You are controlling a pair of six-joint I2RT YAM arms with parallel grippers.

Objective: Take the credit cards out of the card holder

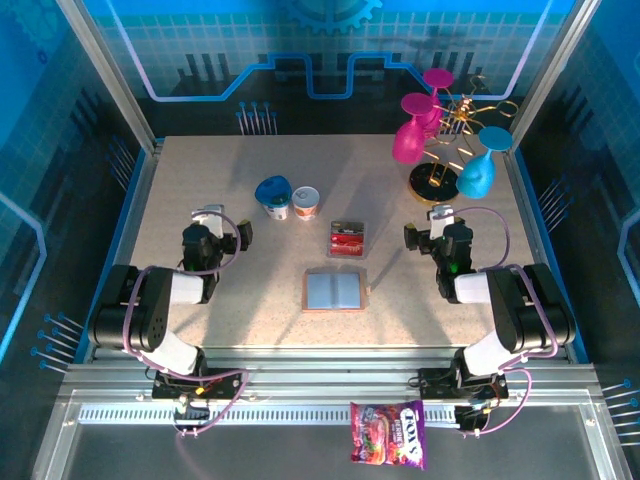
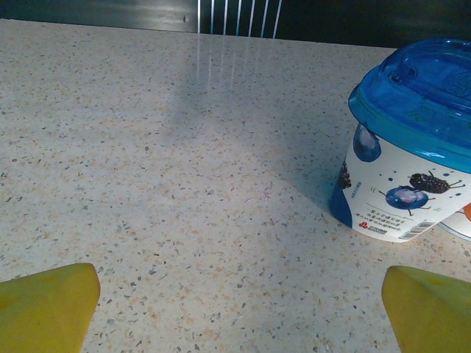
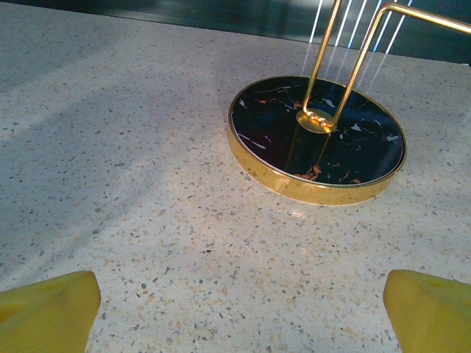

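A red and dark item in a clear plastic pack lies on the counter (image 1: 200, 160), just beyond the card holder (image 1: 335, 290). From above I see a narrow gap between them. I see the holder spread flat, pale blue inside up, near the middle between my two arms. My left end effector (image 1: 210, 214) is open and empty, its yellow fingers (image 2: 51, 305) wide over bare counter, with a blue-lidded cup (image 2: 412, 147) just ahead on its right. My right end effector (image 1: 443, 214) is also open and empty, facing the gold-rimmed black base (image 3: 316, 140) of a wire stand. A candy bag (image 1: 388, 435) sits at the near rail.
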